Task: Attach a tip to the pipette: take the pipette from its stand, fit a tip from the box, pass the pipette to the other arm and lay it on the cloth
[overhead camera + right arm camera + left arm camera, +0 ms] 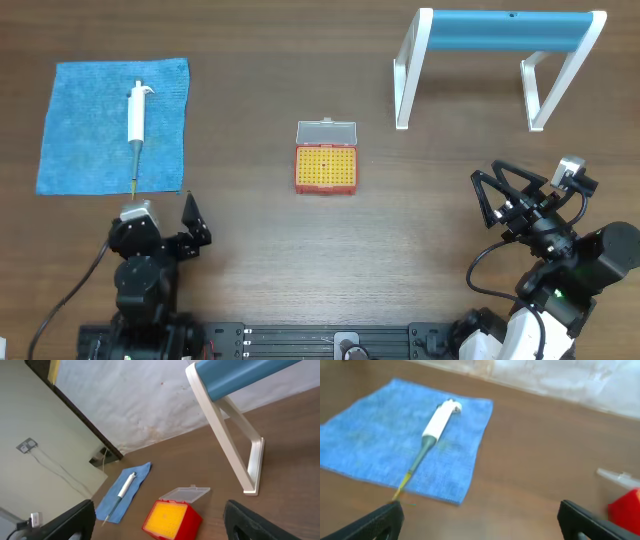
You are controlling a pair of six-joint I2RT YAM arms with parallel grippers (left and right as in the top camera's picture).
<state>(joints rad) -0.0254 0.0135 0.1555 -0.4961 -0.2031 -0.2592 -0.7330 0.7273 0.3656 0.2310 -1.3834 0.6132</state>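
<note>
End effectors [480,521] [159,522] open, arms [140,275] [590,260] folded back

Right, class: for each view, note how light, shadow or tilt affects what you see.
Top view: even light, only faint shadows by the stand. Left wrist view: the table looks darker beyond the cloth, toward the wall. Right wrist view: the scene is tilted, the stand leaning.
</note>
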